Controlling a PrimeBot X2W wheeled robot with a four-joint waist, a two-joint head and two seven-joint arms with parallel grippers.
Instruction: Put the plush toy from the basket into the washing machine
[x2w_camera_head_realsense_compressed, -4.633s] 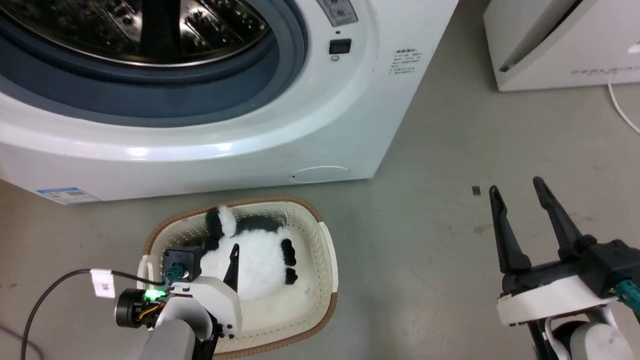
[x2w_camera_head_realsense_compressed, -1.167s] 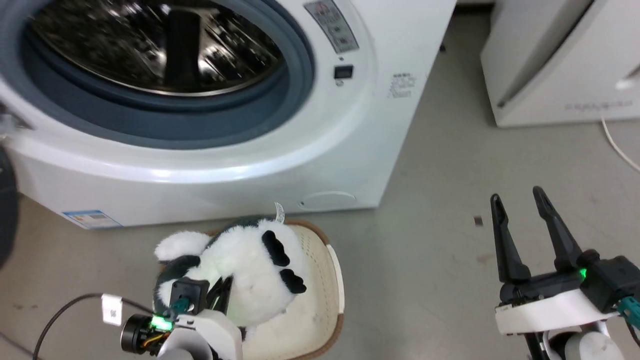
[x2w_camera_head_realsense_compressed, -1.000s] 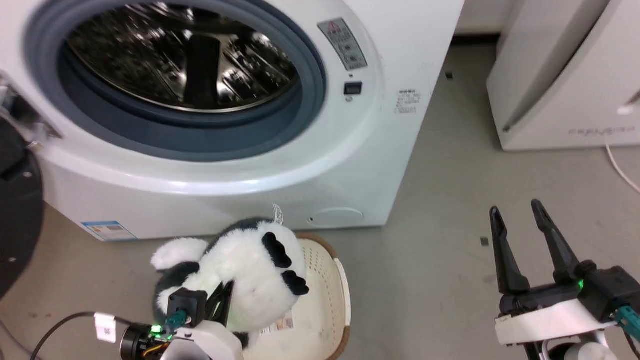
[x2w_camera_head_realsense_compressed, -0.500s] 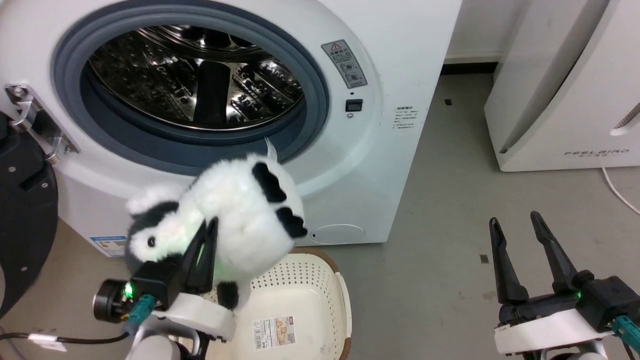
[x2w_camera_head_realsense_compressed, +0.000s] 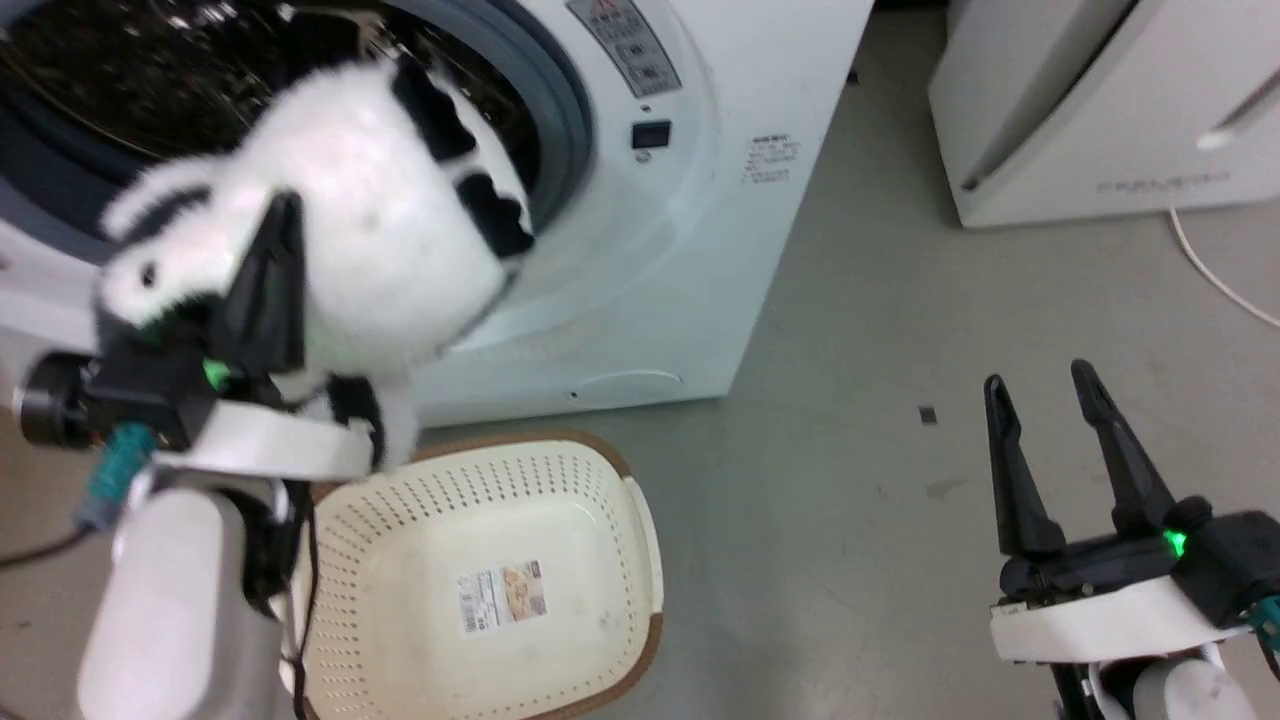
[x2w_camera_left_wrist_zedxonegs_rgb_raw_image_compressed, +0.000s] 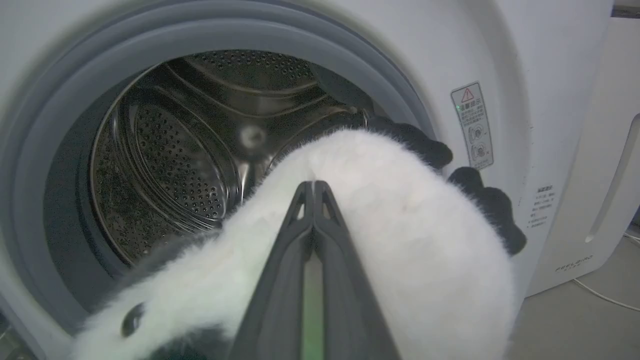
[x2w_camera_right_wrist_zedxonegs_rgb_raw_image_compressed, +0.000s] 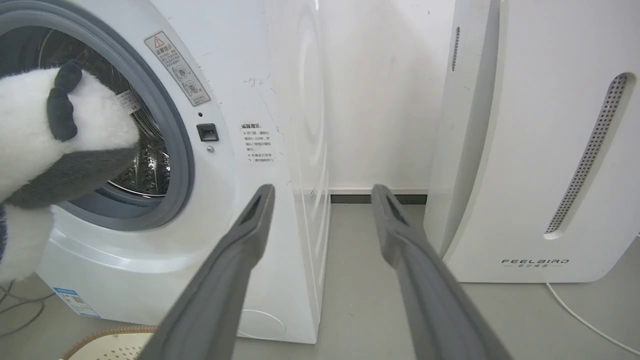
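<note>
My left gripper (x2w_camera_head_realsense_compressed: 275, 215) is shut on the fluffy black-and-white plush toy (x2w_camera_head_realsense_compressed: 360, 240), holding it in the air right in front of the washing machine's (x2w_camera_head_realsense_compressed: 640, 260) open porthole. In the left wrist view the closed fingers (x2w_camera_left_wrist_zedxonegs_rgb_raw_image_compressed: 313, 215) pinch the toy's white body (x2w_camera_left_wrist_zedxonegs_rgb_raw_image_compressed: 400, 225), with the steel drum (x2w_camera_left_wrist_zedxonegs_rgb_raw_image_compressed: 170, 160) just beyond. The cream basket (x2w_camera_head_realsense_compressed: 590, 500) stands on the floor below with only its paper label inside. My right gripper (x2w_camera_head_realsense_compressed: 1040, 385) stands open at the lower right over bare floor; in its wrist view the toy (x2w_camera_right_wrist_zedxonegs_rgb_raw_image_compressed: 45, 130) shows at the porthole.
A white slanted appliance (x2w_camera_head_realsense_compressed: 1100, 100) lettered FEELBIRD (x2w_camera_right_wrist_zedxonegs_rgb_raw_image_compressed: 535, 261) stands to the right of the washer, with a white cable (x2w_camera_head_realsense_compressed: 1215, 265) on the grey floor beside it. Open floor lies between the basket and my right gripper.
My left gripper has lifted the plush toy out of the basket and up to the washer's porthole. The head camera shifted. The right gripper stayed open in place.
</note>
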